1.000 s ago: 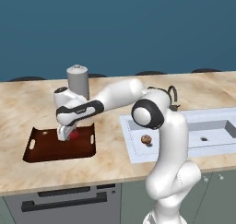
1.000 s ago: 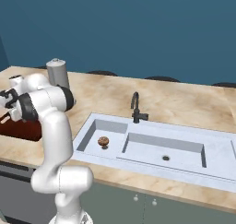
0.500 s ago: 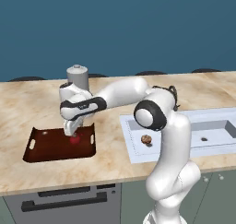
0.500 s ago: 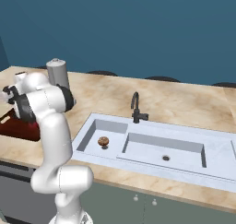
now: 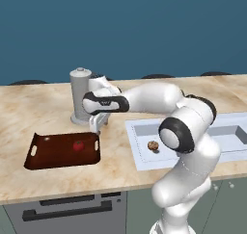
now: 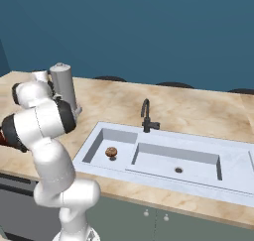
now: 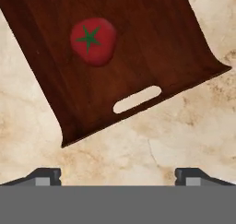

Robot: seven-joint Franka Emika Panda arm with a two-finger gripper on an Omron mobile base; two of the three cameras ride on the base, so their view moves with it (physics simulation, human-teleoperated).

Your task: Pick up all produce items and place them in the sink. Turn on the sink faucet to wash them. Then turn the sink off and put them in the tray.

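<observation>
Dark tray on counter's left, red tomato lying inside. Gripper hangs over tray's right end, fingers spread wide, empty. Grey cylinder stands just behind. Brown produce item sits in sink's left basin; black faucet at far rim.

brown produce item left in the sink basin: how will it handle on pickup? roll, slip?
The brown produce item looks small and roundish, so it will probably roll on the smooth basin floor of the sink if nudged off-centre. Its mottled surface suggests a rougher skin than the glossy tomato, so slipping seems less likely. It is probably light for its size.
</observation>
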